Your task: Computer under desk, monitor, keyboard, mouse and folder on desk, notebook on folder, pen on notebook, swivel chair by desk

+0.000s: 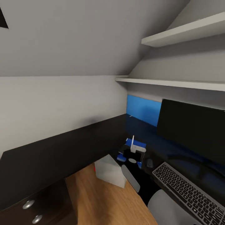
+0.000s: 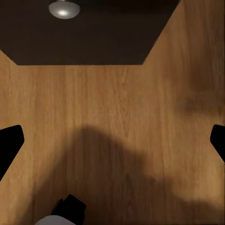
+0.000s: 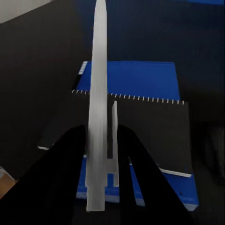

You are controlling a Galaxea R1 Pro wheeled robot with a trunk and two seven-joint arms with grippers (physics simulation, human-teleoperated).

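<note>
My right gripper [image 3: 101, 154] has its 2 black fingers pinched on the pen [image 3: 99, 103], a thin white stick standing upright between them. Under it in the right wrist view sits the folder [image 3: 136, 79], flat and bright blue with a thin white edge, and across it lies a dark notebook [image 3: 150, 126] with a row of pale spiral teeth along its far edge. From the head camera I see that same stack small on the desk [image 1: 47, 153], whose glossy black top runs along the white wall; the pen [image 1: 133, 144] pokes up over the folder [image 1: 139, 146]. Just beside it, toward the screen, rests the little black rounded mouse [image 1: 150, 162], then the slim silver-grey keyboard [image 1: 184, 190] with dark keys, in front of the wide black monitor [image 1: 190, 128]. A blue panel [image 1: 143, 109] backs the desk, with 2 white shelves [image 1: 175, 82] above it.

My left wrist camera looks down on wood-grain floor [image 2: 112, 117] and a dark drawer unit [image 2: 89, 33] with a round silver knob [image 2: 64, 8]. The left gripper [image 2: 112, 140] is spread wide, fingertips at either edge.
</note>
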